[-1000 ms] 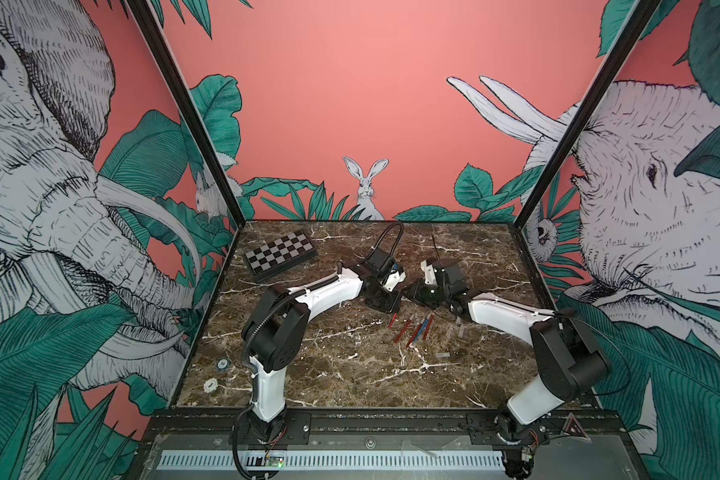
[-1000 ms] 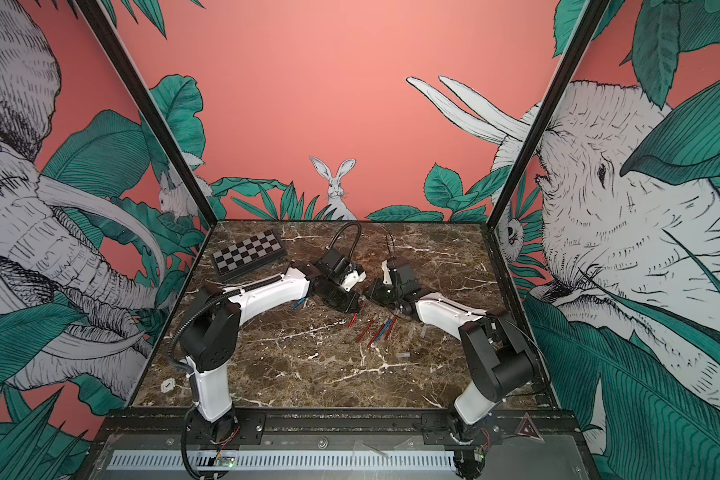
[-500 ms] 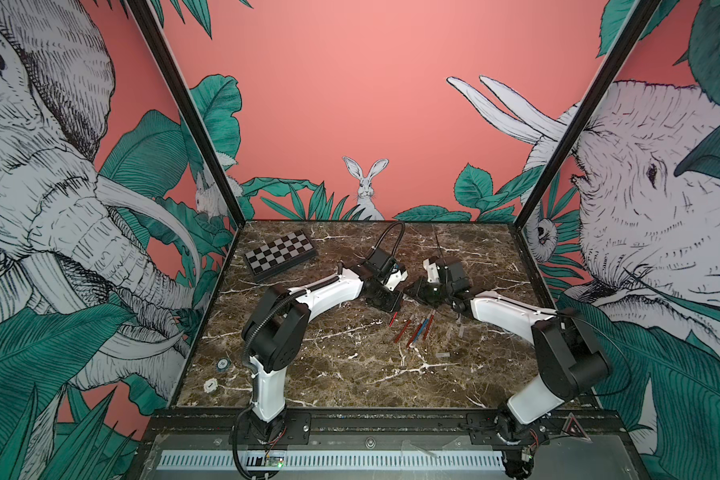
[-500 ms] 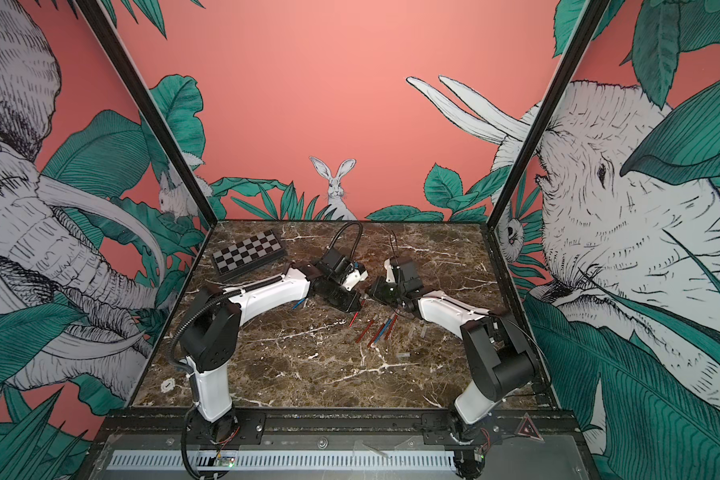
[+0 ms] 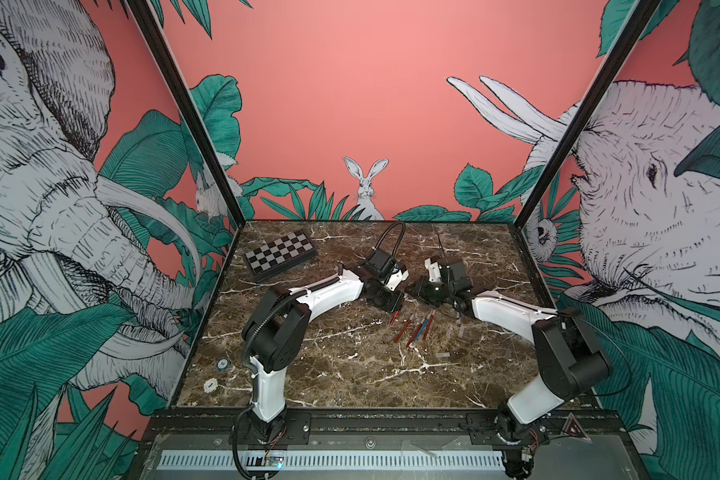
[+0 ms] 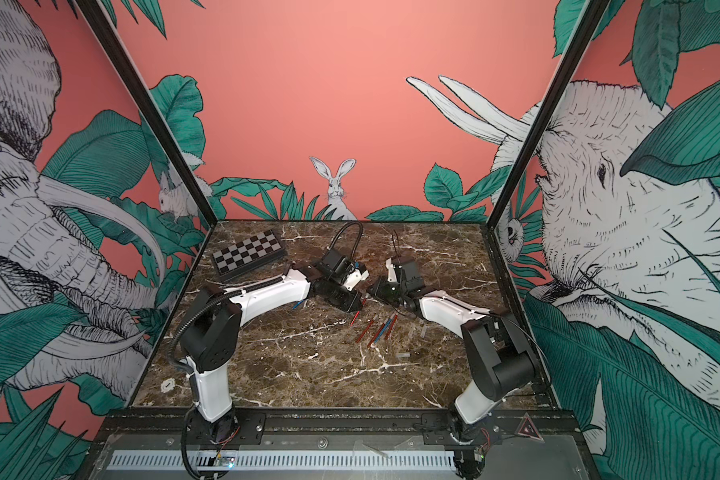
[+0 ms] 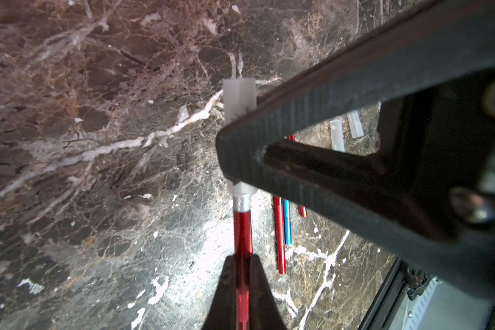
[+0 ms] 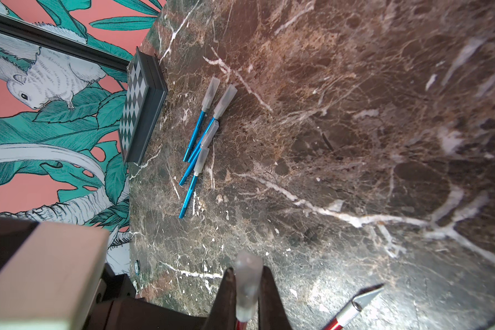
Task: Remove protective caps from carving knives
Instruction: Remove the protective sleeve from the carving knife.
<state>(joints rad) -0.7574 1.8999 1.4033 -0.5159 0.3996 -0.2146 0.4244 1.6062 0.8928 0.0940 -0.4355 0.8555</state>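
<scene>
Cap (image 7: 238,97) mid hidden behind right end effector (image 7: 236,151); red knife (image 7: 242,237) handle cut off by pic edge.

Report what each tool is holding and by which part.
Left tool grips a red carving knife by its handle; right tool pinches the clear protective cap on that same knife's tip.

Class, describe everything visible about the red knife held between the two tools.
The red knife is thin and pencil-like, with a metallic red handle and silver collar. Its clear plastic cap still covers the blade. The left tool is shut on the handle, the right tool shut on the cap, holding it seemingly off the marble table.
</scene>
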